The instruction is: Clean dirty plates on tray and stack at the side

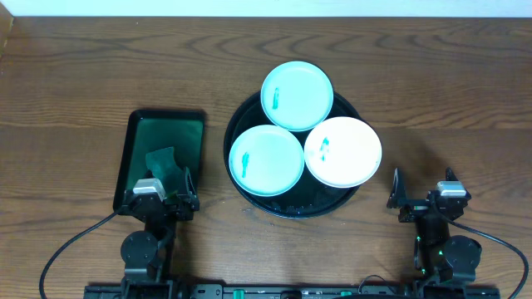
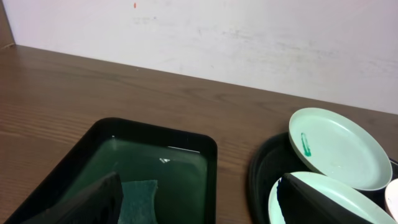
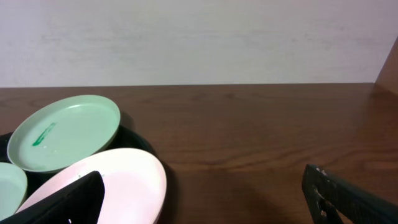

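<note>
While both arms sit at the near edge of the table [image 1: 83, 75], you have the left gripper [image 1: 160, 189] spread wide and empty over the near end of the dark-green tray [image 1: 133, 141], where a green sponge [image 1: 162, 160] lies. Your right gripper [image 1: 422, 193] is equally wide over bare wood, holding nothing. All three plates [image 1: 297, 95] rest on the black tray [image 1: 291, 209] at centre, each bearing a teal smear.
</note>
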